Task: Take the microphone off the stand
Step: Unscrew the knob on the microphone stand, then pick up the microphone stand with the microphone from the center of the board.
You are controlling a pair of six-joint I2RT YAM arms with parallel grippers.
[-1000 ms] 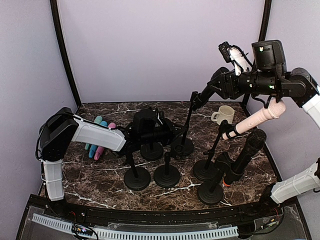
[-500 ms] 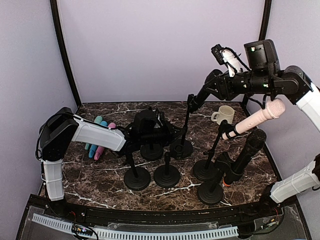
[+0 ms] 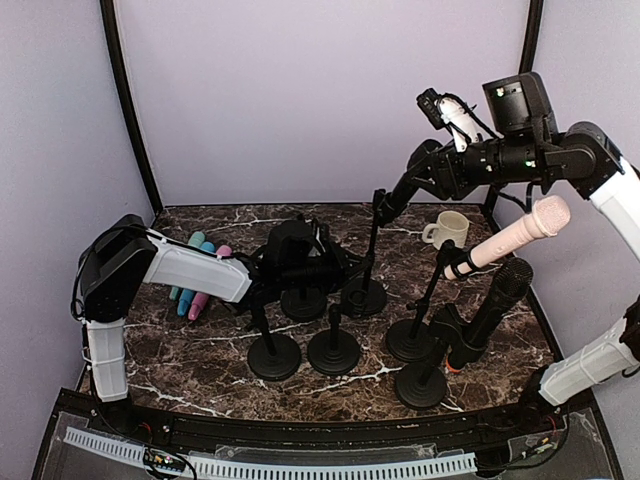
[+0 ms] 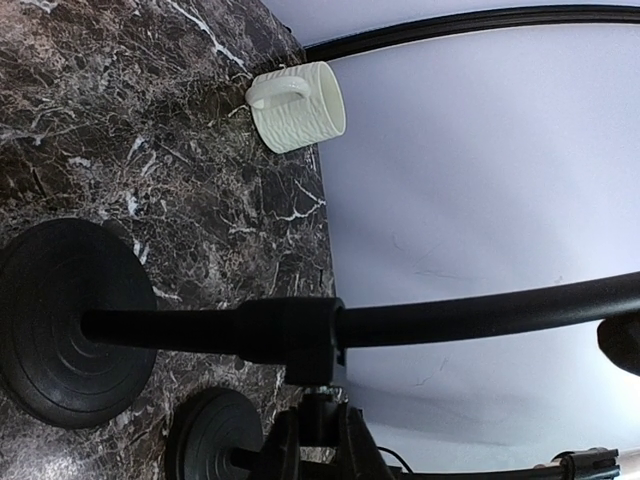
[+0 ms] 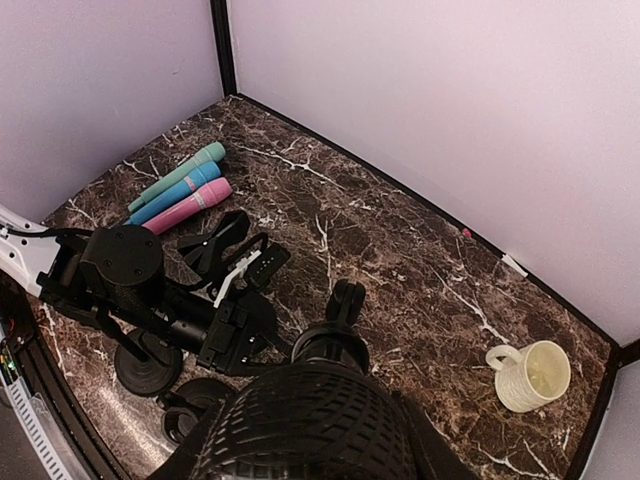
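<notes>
**Top external:** At the centre of the marble table, the left gripper is clamped low on the pole of a black microphone stand, bracing it over its round base. The raised right gripper grasps the black microphone. It slants from the stand's top up toward 2 o'clock, head end nearest the wrist. Whether its tail has cleared the clip cannot be told here. A cream mug sits at 2 o'clock and three coloured microphones lie at 9 o'clock. A beige microphone and a second black one wait on stands at 4 o'clock.

**Left wrist:** The jaws are closed on a collar partway along the pole, which runs across the picture from its base at 9 o'clock. The mug stands at 12 o'clock.

**Right wrist:** The microphone's mesh head fills 6 o'clock, with its body pointing away and down toward the table. The fingers are hidden beneath it.

The right arm is the one placed to free the microphone. The pull looks best drawn along its long axis, up toward 2 o'clock, while the left arm steadies the stand.
</notes>
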